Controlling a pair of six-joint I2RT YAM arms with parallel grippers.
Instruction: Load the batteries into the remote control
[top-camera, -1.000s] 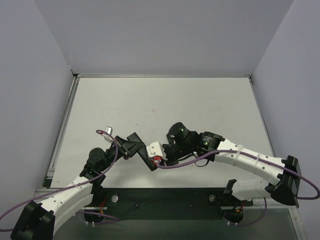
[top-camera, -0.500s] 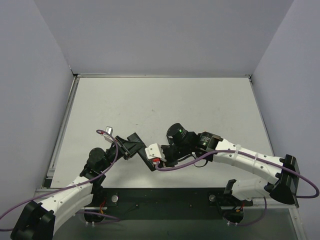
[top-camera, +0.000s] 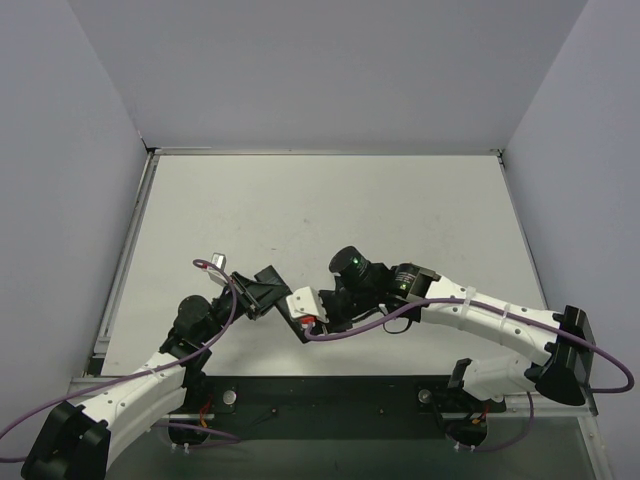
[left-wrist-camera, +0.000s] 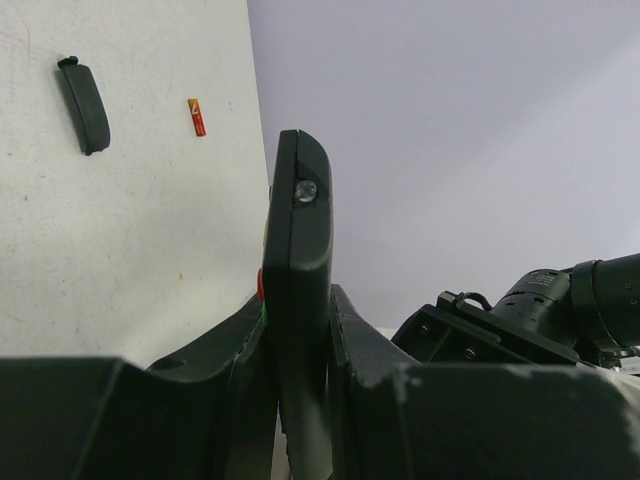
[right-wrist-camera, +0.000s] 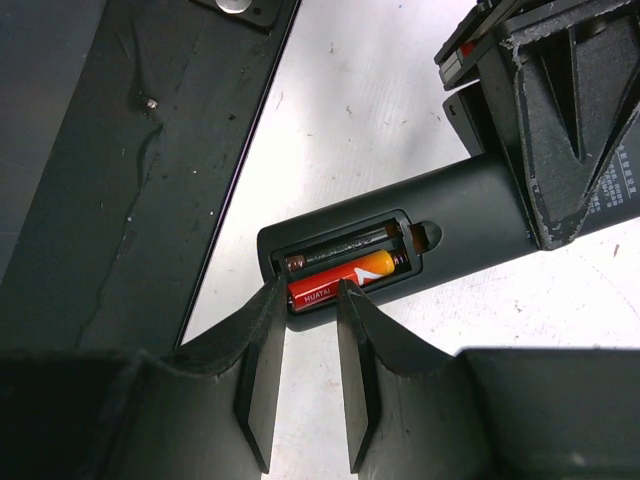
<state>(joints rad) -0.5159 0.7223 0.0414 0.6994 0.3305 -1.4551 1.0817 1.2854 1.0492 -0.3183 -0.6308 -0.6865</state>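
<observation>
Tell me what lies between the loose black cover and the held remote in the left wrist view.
One red battery lies on the table between the black cover and the remote control, touching neither; the left wrist view shows it.

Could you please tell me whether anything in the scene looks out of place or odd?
Nothing looks damaged or spilled. The battery cover lies on the table, off the remote control, and one red battery lies loose near it, while the other battery sits in the open compartment.
</observation>
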